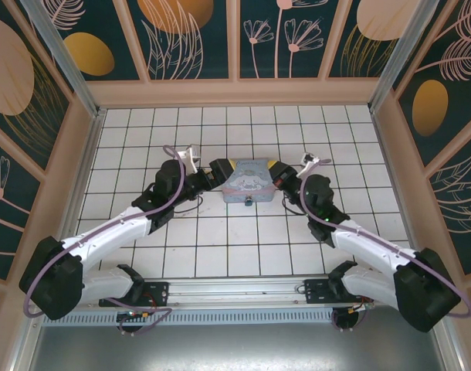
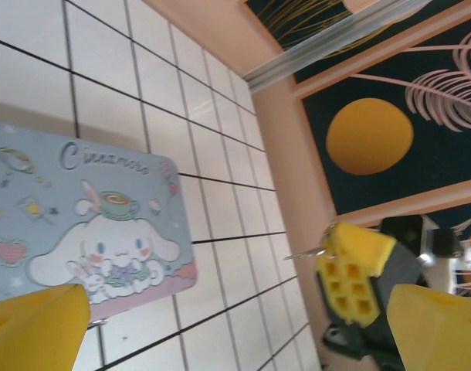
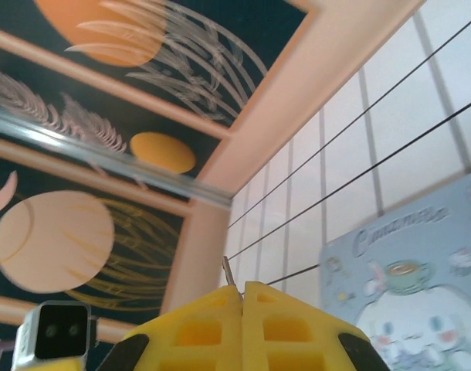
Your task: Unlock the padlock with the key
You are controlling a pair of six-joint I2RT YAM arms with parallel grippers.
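Note:
My right gripper (image 3: 242, 297) is shut on the key (image 3: 228, 272), whose thin silvery tip sticks up from between the yellow pads. In the left wrist view the same key (image 2: 303, 252) juts sideways from the right gripper's yellow fingers (image 2: 354, 275). My left gripper (image 2: 235, 325) is open with nothing between its fingers, just left of the tin. The padlock (image 1: 249, 202) hangs on the clasp at the tin's near edge. Seen from above, the left gripper (image 1: 220, 167) and right gripper (image 1: 279, 175) flank the tin.
A pastel blue-and-pink cartoon tin box (image 1: 247, 184) lies flat on the white tiled floor (image 1: 220, 247) between the grippers, its lid also seen as the tin (image 2: 73, 216) and the tin (image 3: 421, 286). Patterned walls (image 1: 235, 46) enclose the floor.

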